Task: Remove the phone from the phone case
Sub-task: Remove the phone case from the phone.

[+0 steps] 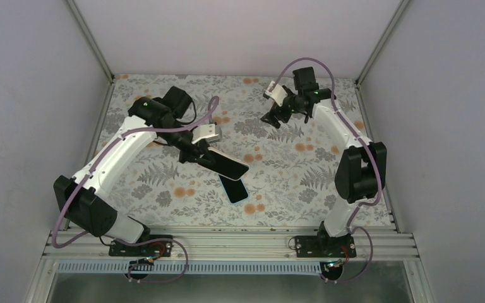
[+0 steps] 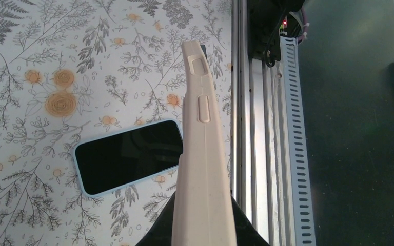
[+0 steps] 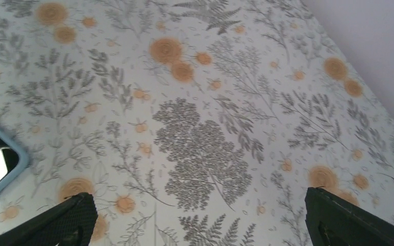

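The beige phone case is pinched edge-on by the left gripper and held tilted above the middle of the worktop. A phone, blue-rimmed and screen up, lies flat just beneath it, toward the near edge. The right gripper hangs over the far right part, its fingers spread around nothing. Whether the case's dark inside is bare cannot be told, so neither can whether the separation is done. Next, if a phone is still in the held case, the right gripper is to come to the case and take it out.
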